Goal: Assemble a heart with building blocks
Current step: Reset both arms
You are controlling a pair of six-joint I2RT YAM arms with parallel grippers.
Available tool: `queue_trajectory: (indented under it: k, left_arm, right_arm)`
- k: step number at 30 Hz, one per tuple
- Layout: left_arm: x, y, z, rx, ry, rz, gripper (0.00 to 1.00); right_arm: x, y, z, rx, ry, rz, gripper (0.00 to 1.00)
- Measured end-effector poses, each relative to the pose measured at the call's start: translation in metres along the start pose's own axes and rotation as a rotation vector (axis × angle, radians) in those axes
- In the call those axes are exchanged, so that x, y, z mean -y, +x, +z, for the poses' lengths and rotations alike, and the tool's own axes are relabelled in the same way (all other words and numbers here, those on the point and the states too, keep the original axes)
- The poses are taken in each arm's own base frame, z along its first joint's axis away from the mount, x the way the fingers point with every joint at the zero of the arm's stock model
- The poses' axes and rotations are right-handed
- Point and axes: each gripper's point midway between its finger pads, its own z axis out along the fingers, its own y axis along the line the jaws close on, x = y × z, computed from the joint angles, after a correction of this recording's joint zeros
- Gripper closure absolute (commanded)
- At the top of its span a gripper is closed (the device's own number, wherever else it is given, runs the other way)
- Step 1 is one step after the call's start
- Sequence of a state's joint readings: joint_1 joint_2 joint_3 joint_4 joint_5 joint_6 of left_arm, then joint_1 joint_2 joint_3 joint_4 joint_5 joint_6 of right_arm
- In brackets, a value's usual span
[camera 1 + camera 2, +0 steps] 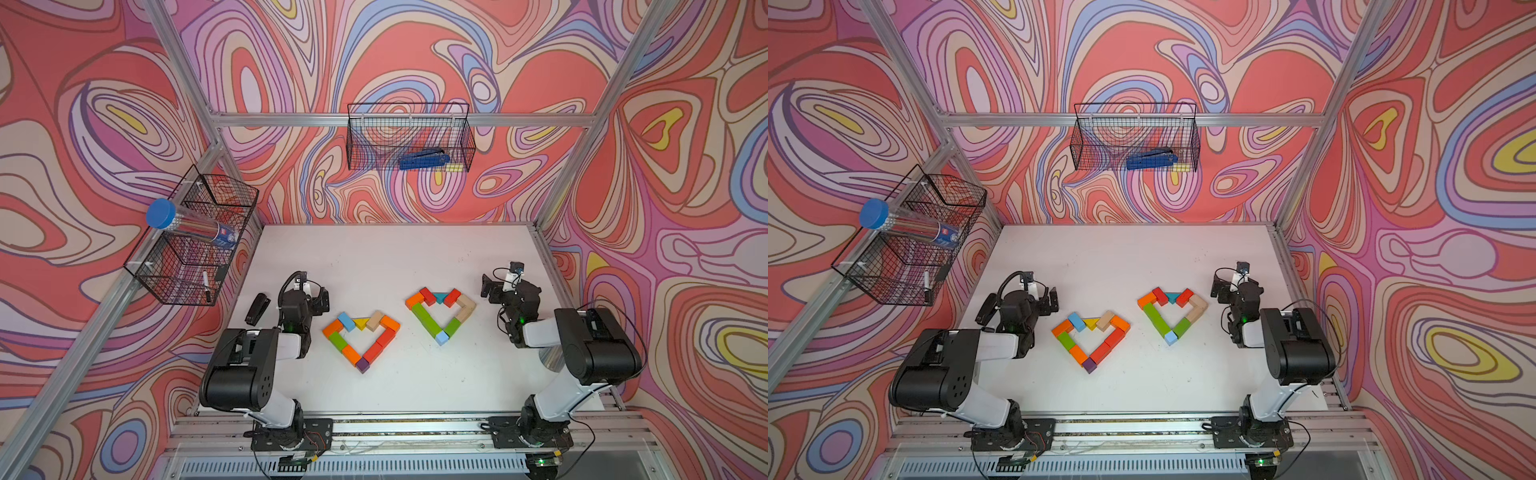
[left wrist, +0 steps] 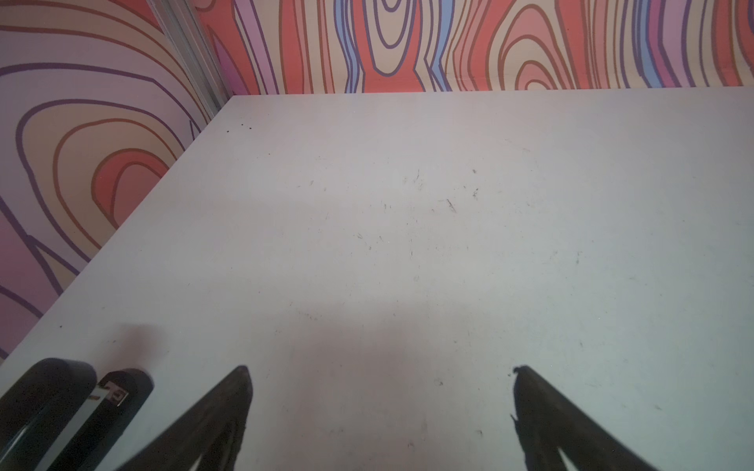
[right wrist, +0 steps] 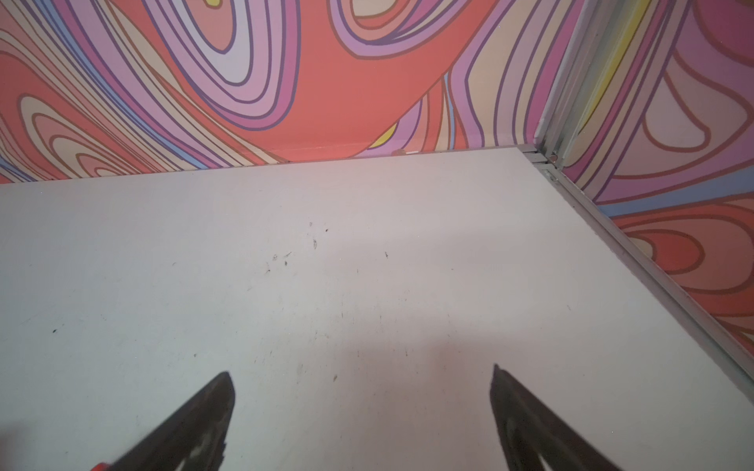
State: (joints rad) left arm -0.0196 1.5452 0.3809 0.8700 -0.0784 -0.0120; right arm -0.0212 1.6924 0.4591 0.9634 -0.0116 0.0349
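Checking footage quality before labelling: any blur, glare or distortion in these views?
Both top views: frame posts splay outward from the wide lens, building blocks read clearly, no glare. Left wrist: open left gripper is dark and soft, black stapler blurred, faint shadow on the table. Right wrist: right gripper likewise soft, pinkish cast on the table.

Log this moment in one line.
left end effector: open, empty | right end effector: open, empty | left heart: closed | right heart: closed
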Motion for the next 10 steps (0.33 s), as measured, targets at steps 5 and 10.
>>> queue_trajectory:
  k: [5,10]
  left_arm:
    - [0.0000,0.0002,0.0000,0.000,0.000,0.000,0.01]
    - [0.0001,0.0016,0.0000,-0.006,0.000,0.001,0.01]
  right_arm:
    - [-0.0011,0.0016,0.0002,-0.007,-0.006,-0.001,0.02]
    - [-0.0010,0.0032,0.0002,-0.014,-0.006,-0.001,0.02]
